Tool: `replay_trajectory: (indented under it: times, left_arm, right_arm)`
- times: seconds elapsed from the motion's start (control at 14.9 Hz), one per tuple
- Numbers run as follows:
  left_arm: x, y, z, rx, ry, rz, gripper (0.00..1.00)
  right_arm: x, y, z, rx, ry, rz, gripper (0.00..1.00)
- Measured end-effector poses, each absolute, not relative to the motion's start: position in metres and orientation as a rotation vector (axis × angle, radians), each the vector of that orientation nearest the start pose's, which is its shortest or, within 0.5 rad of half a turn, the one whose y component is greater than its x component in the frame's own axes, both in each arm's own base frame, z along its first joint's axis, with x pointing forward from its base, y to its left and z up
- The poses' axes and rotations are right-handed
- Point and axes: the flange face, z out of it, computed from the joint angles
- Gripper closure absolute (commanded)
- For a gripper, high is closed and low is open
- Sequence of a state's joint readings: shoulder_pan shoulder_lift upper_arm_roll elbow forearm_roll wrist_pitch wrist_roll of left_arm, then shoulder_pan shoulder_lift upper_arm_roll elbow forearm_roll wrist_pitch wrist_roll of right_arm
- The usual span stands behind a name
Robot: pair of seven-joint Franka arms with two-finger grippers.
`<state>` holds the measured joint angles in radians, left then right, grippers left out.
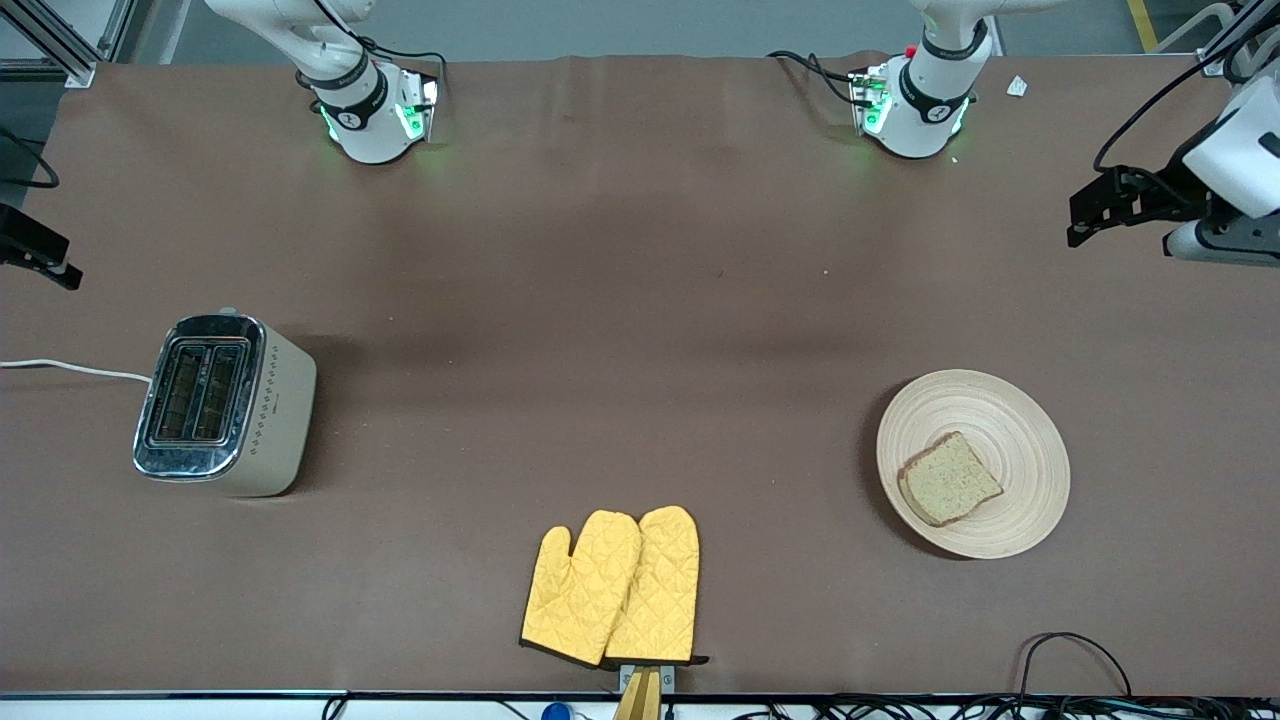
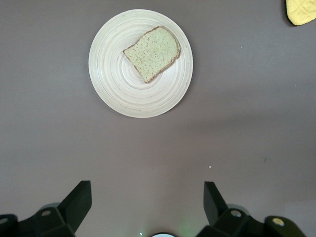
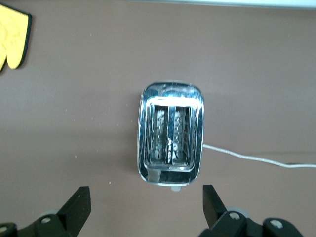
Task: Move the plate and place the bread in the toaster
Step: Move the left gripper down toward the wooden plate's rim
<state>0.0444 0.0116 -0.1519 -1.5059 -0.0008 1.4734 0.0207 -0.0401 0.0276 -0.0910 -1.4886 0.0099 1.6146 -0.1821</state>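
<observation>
- Plate (image 1: 1010,420) sits on the brown counter (image 1: 600,300) toward the left arm's end; taking the plate as landmark for the rest.
- Bread (image 1: 949,479): one slice lying flat on the plate, off-centre, on the part of the plate nearer the front camera. Same seen from the left wrist cam: bread (image 2: 152,52) on plate (image 2: 118,94), nothing else on it.
- Toaster (image 1: 225,403): well apart from the plate, at the right arm's end of the counter, approx. level w/ the plate. Upright, both slots empty (chrome top facing up in the right wrist view, toaster (image 3: 171,133)). White cord (image 1: 70,368) runs off its end away from the plate.
- Yellow oven mitts (image 1: 612,585): a pair, overlapping, between toaster and plate but nearer the front camera than both, by the counter edge.
- Left claw (image 2: 148,207): up in the air, over bare counter, apart from the plate; fingers spread wide, holding nothing. In the front view the left claw (image 1: 1085,215) hangs behind the plate and to its right.
- Right claw (image 3: 146,207): up in the air, over bare counter just beside the toaster, well away from the plate; fingers spread wide, empty.
</observation>
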Motion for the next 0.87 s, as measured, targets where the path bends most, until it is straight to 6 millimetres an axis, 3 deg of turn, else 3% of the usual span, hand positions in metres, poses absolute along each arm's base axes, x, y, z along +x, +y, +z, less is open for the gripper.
replay_trajectory:
  times: [0.4,0.6,0.87]
  left_arm:
    - [0.580,-0.050,0.622,-3.152,0.184,0.091,0.00]
    - [0.600,-0.041,0.595,-3.183,0.156,0.147,0.00]
    - [0.629,-0.003,0.549,-3.333,0.033,0.204,0.00]
  right_arm:
    - [0.577,-0.072,0.642,-3.149,-0.090,-0.194,0.00]
    - [0.582,-0.072,0.634,-3.150,-0.091,-0.173,0.00]
    - [0.587,-0.077,0.633,-3.153,-0.080,-0.217,0.00]
